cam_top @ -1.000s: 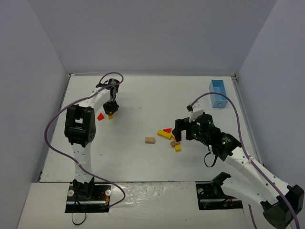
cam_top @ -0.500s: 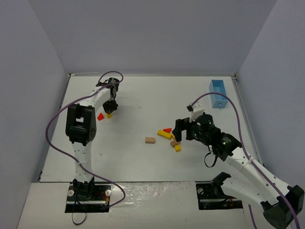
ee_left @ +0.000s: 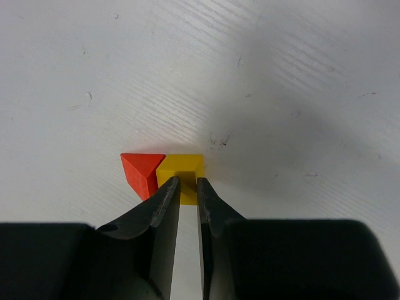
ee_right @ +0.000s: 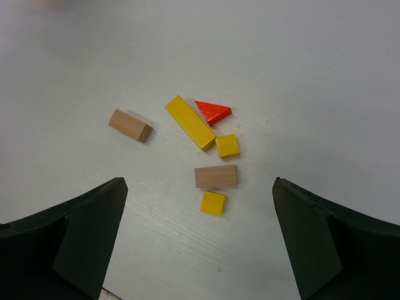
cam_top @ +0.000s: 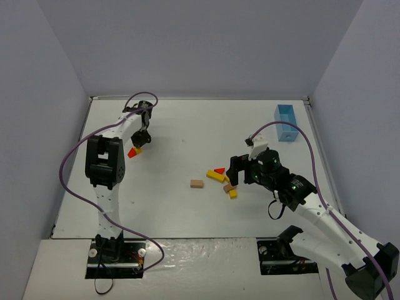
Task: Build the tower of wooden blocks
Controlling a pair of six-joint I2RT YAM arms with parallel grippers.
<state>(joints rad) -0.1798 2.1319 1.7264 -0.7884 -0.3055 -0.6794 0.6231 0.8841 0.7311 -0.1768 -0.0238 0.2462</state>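
Two groups of blocks lie flat on the table, and no tower stands yet. Top view: the left gripper sits at the far left over a red wedge, well apart from the main cluster near the middle, where the right gripper hovers. Left wrist view: the fingers are pressed almost together, with their tips over the near edge of a yellow block that touches the wedge. The gap looks narrower than the block, so a hold cannot be confirmed. Right wrist view: the jaws are spread wide above six loose pieces, none stacked. Judged step: bringing the yellow block up to the wedge. The next move calls for backing the left gripper away, leaving the yellow block beside the red wedge.
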